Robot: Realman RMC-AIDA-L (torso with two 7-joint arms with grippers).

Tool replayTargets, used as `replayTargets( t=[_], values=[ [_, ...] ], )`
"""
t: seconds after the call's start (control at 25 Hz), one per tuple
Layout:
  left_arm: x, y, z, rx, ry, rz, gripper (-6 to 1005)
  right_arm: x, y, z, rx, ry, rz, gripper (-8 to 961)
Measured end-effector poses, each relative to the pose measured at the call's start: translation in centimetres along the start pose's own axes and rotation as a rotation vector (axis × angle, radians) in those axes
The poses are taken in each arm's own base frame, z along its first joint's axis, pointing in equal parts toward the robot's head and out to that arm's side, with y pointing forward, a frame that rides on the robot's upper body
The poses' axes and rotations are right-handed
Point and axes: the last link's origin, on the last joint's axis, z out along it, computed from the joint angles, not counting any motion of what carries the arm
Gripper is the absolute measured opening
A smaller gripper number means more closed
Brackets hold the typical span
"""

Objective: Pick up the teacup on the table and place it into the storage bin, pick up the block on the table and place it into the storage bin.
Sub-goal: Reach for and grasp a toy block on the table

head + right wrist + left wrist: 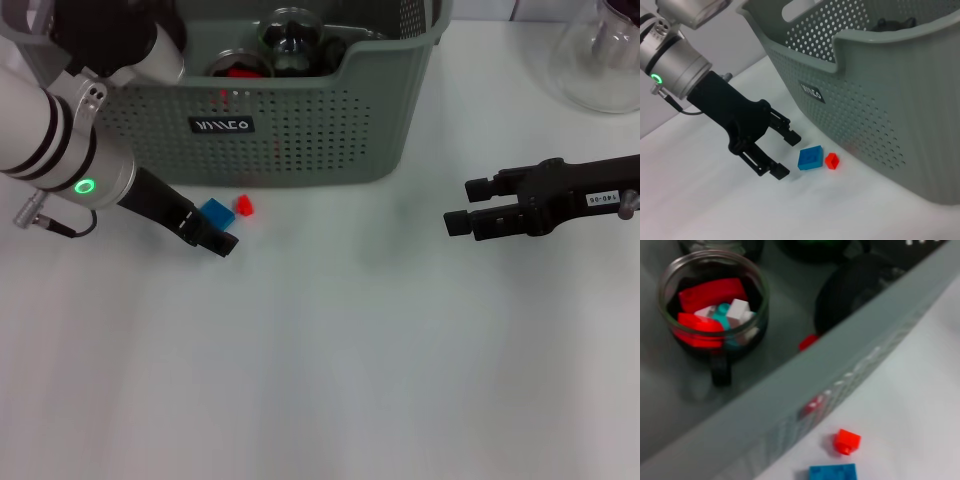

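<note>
Blocks, one blue (214,211), one red (244,206)

1. You're looking at a lab-style test bench: plain white table (320,380), no household clutter.
2. Props are staged: perforated bin (300,140), glass jar (715,305) of toy bricks inside it.
3. Loose blue block (810,158) and red block (832,161) on the table.
4. Glass flask (605,55) at the far edge.

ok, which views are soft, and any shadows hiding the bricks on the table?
Left wrist view: soft throughout, the grey-green perforated storage bin rim smeared. Right wrist view: sharp; the small red brick and blue flat brick cast only faint shadows, with the left claw open beside them. Head view: even light, right claw idle.
</note>
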Motion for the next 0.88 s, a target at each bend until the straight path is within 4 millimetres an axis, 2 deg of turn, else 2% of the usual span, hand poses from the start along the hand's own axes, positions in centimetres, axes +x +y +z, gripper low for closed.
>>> replayTargets(
  t=[0.52,0.88],
  values=[
    [0.9,-0.4,1.8,0.043,-0.034,-0.005,833,-0.1,-0.1,-0.1,0.005,-0.01,0.003,796],
    [1.5,-0.2,2.2,0.053,-0.043,0.006,828,-0.3,-0.2,-0.3,0.01,-0.012,-0.003,796]
  ],
)
